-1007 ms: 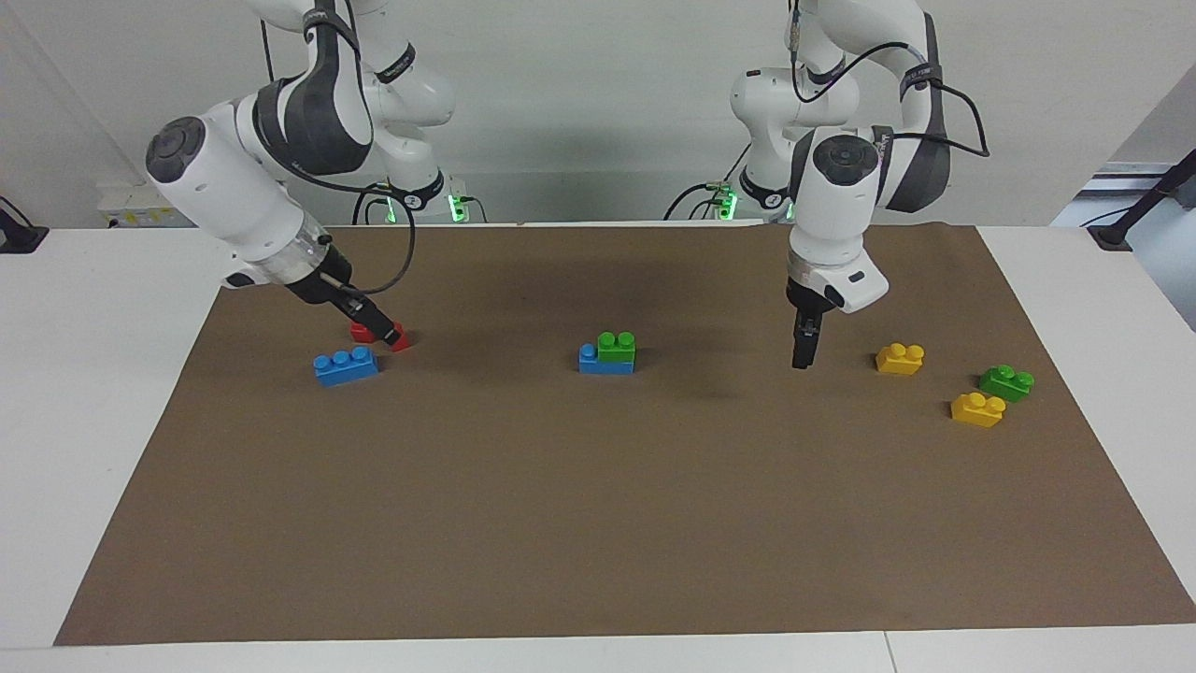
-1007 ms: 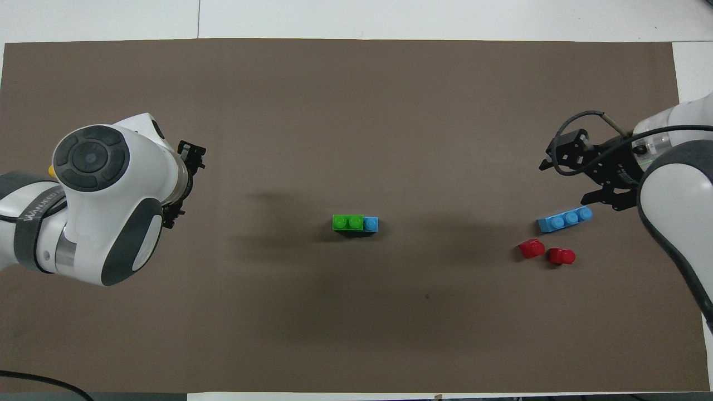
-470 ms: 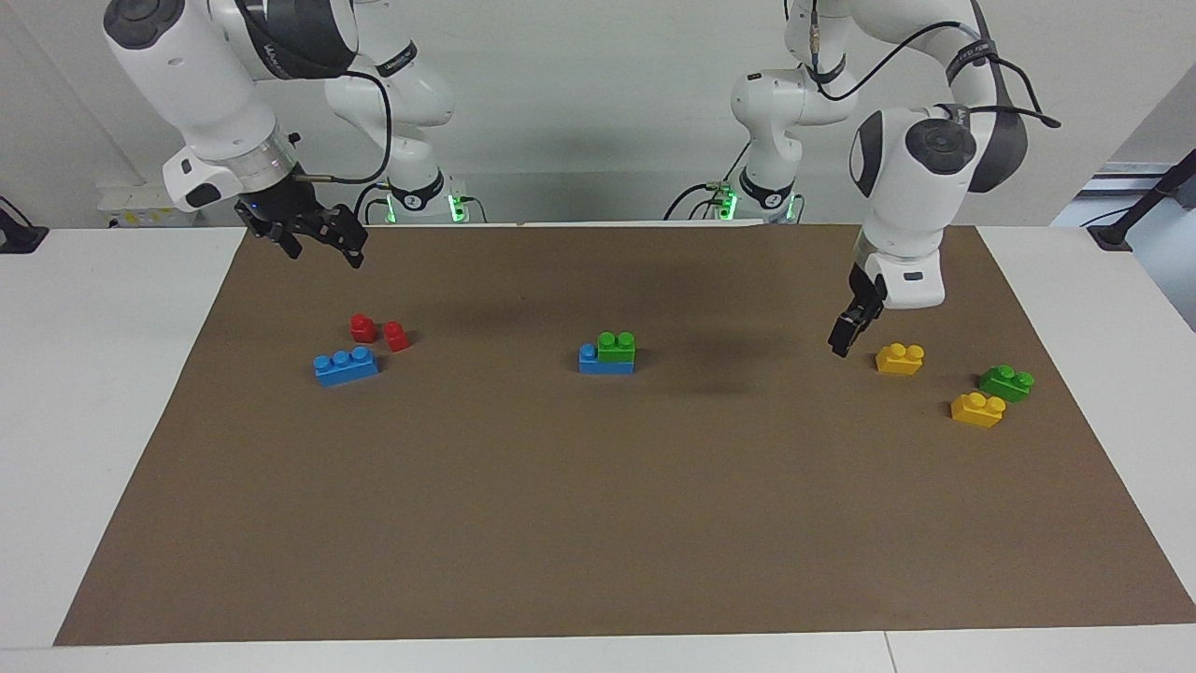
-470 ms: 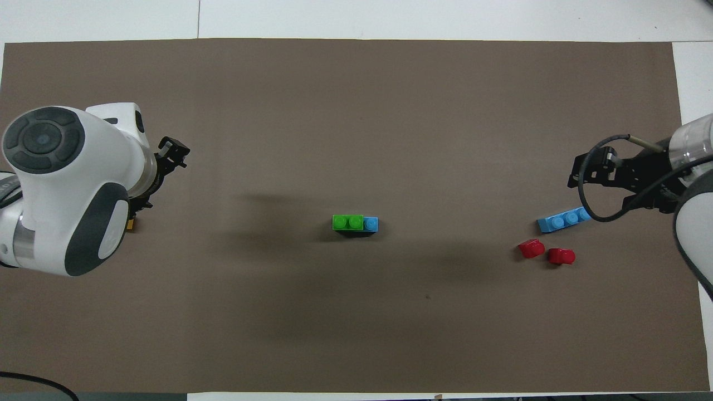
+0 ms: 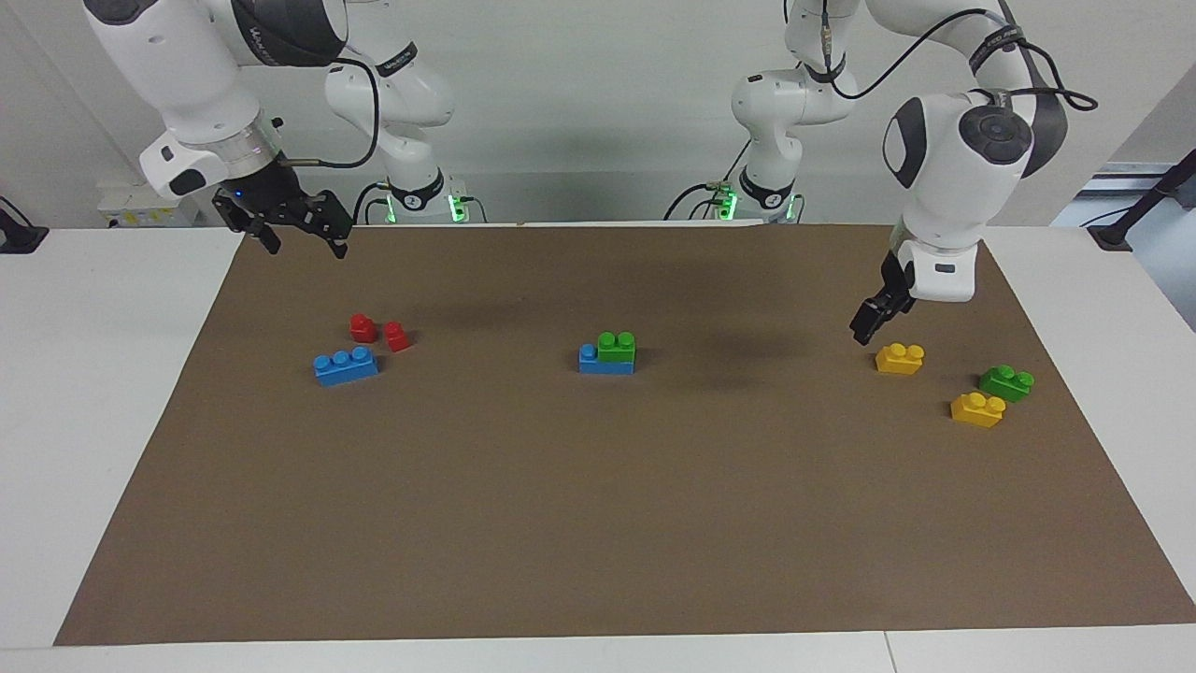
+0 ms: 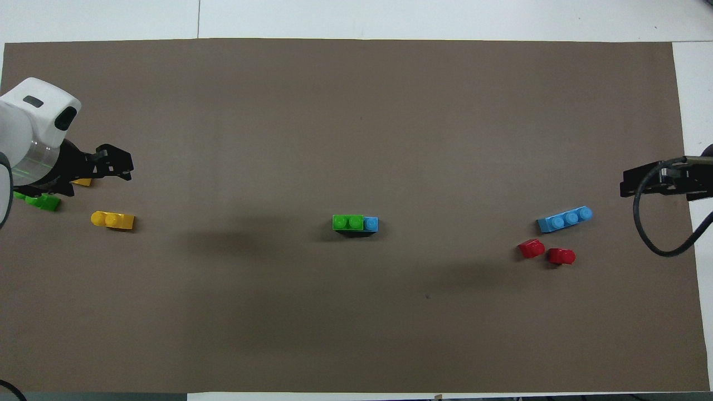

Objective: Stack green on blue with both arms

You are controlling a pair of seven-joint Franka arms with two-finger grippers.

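Green brick [image 5: 617, 347] sits on blue brick [image 5: 605, 361] mid brown mat [image 5: 598, 523] | left claw [image 5: 874, 318] apart, empty, over mat beside yellow brick [image 5: 900, 359] | right claw [image 5: 285, 220] apart, empty, over mat edge

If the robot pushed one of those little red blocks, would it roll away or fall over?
Probably neither. The two red bricks look short and squat on the brown mat, so one would likely slide or turn, not roll. It looks like hard plastic, so it should stay stiff. Being so small, it is probably light, and a nudge might knock it into the loose blue brick beside it.
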